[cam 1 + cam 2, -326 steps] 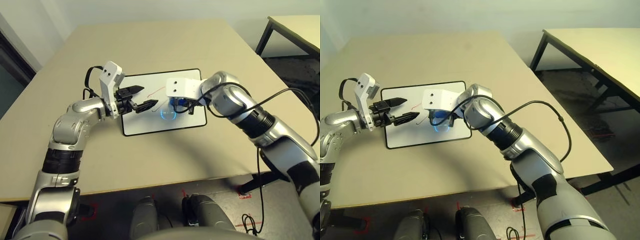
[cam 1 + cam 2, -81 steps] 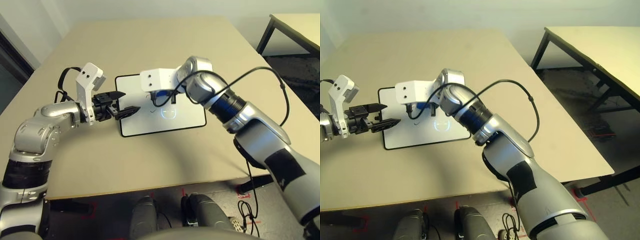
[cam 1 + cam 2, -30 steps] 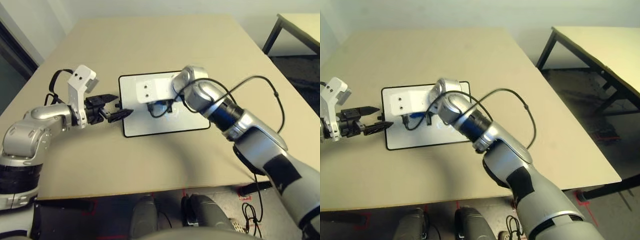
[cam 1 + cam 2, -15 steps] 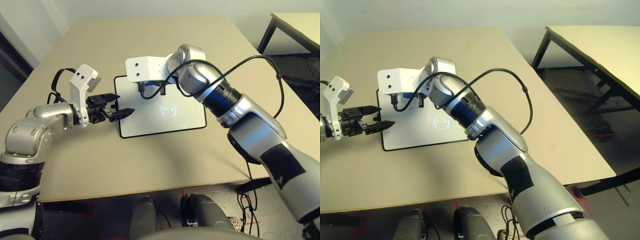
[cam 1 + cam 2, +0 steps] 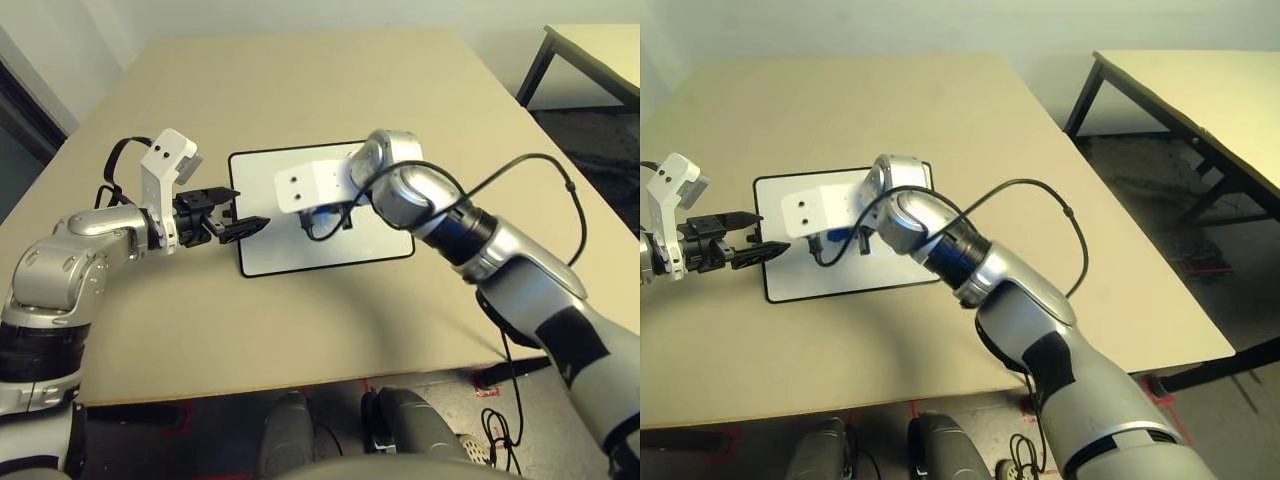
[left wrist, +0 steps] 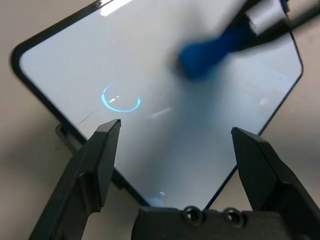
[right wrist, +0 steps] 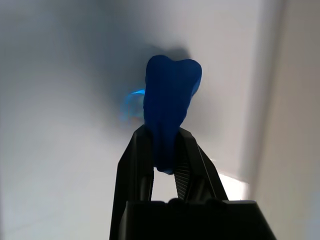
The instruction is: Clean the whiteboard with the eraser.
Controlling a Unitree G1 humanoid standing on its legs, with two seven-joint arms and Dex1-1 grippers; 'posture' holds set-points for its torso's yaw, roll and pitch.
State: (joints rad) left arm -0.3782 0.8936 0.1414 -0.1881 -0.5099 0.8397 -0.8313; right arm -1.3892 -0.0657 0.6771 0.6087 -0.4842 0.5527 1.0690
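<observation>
At the left of the beige table [image 5: 330,90], the left gripper [image 5: 238,213] is seen with its two black fingers spread apart and nothing between them, poised just over the left edge of the flat white whiteboard with a thin black frame [image 5: 375,232]. Over the middle of the board, the small bright blue eraser block [image 7: 170,102] is clamped between the black fingers of the right gripper [image 7: 167,160], its free end set against the white surface
</observation>
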